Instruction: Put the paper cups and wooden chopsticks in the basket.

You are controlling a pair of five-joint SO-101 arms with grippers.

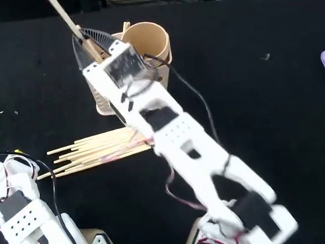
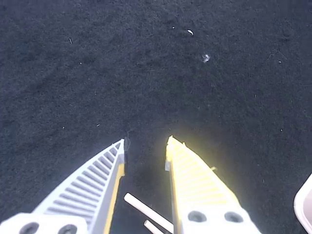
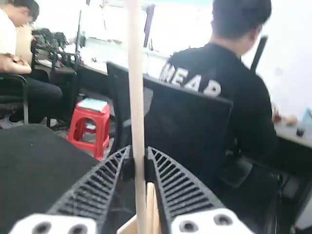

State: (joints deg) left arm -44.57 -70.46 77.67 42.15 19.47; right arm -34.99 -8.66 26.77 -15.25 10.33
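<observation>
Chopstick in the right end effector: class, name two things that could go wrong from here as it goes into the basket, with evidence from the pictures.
1. The right end effector grips the chopstick with a long part sticking out past its fingertips. On release it may tip and fall outside the basket.
2. The paper cup fills much of the basket, so the chopstick might catch on it or knock it.

A pile of light wooden chopsticks (image 1: 92, 152) is lying flat on the table, near the basket (image 1: 98, 34). One chopstick (image 3: 135, 73) is sticking up over the basket, and the right gripper (image 3: 138, 148) is pinching it. Brown paper cups (image 1: 146, 42) are sitting stacked, mouth up, inside the basket.
</observation>
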